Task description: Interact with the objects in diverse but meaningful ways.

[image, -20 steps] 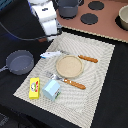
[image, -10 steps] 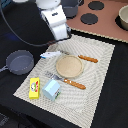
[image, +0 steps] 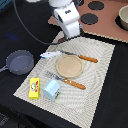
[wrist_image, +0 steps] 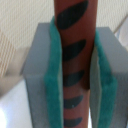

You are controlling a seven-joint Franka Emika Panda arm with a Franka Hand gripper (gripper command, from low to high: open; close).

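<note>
On my wrist feed the gripper [wrist_image: 75,75] has its teal-padded fingers [wrist_image: 54,75] pressed against both sides of a reddish-brown cylinder with dark leaf-shaped marks [wrist_image: 74,55], so I am holding it firmly. I cannot tell from here what the cylinder is; it runs upright between the pads.

Over the last second the arm has swung along the far edge of the woven beige placemat [image: 102,75], from the exterior view's left toward the middle, and it now hangs above that far edge with the cylinder in tow. I take that as a carry under way, with a set-down still to come.

Nothing else has moved. The dark grey frying pan [image: 20,62] sits off the mat on the black table. The white-and-blue tube [image: 50,54] lies near the mat's left edge, beside the round tan plate [image: 68,66]. The pale blue carton [image: 51,89] and the yellow rectangular box [image: 34,88] stand side by side at the mat's near edge.

I would look for a bare stretch of mat before lowering.
</note>
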